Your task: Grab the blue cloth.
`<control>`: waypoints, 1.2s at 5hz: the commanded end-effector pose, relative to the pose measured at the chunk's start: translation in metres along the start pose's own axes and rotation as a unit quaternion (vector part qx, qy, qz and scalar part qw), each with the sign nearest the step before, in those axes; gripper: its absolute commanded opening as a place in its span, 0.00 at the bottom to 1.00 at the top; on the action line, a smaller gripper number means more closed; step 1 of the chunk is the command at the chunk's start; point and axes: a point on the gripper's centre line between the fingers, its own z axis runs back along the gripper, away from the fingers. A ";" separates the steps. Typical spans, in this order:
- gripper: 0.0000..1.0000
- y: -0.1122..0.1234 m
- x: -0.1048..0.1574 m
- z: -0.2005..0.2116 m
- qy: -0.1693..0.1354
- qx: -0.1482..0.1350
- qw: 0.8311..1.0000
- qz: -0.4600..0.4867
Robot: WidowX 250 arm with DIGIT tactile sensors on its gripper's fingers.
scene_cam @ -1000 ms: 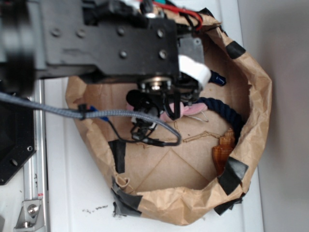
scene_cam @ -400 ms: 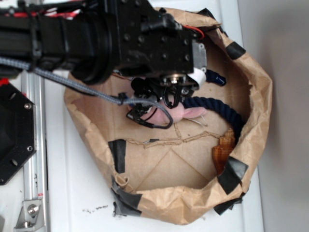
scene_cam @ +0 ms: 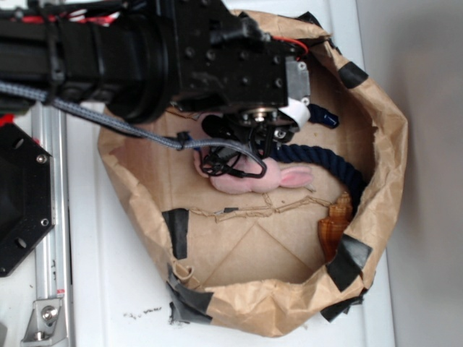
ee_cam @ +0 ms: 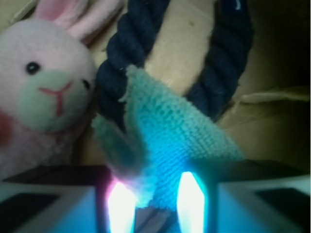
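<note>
My gripper (ee_cam: pixel 154 206) is pinching the blue cloth (ee_cam: pixel 170 150) between its 2 glowing fingers (ee_cam: pixel 190 201). The cloth sticks up in front of me and lies over the dark navy rope (ee_cam: pixel 124 53). The pink bunny toy (scene_cam: pixel 253 178) sits just beside it in the paper bag (scene_cam: pixel 383 181).

1 blue cloth (ee_cam: pixel 170 141) | 1 pink plush bunny (scene_cam: pixel 249 178) | 1 navy rope (scene_cam: pixel 333 165) | 1 paper bag (scene_cam: pixel 383 188)

A white bench (scene_cam: pixel 116 289) carries a brown paper bag (scene_cam: pixel 383 173), rolled down and patched with black tape, its rim standing open. A small scatter of dark specks (scene_cam: pixel 141 314) lies on the bench just beside the bag.
</note>
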 end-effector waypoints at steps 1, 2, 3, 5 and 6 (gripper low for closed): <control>0.00 0.012 -0.008 0.020 -0.028 0.019 0.999 0.021; 0.00 0.024 -0.020 0.055 -0.075 0.037 0.995 0.058; 0.00 0.032 -0.035 0.083 -0.115 0.047 0.988 0.089; 0.00 0.031 -0.040 0.095 -0.127 0.015 0.988 0.089; 0.98 0.027 -0.027 0.072 -0.090 0.003 0.994 0.058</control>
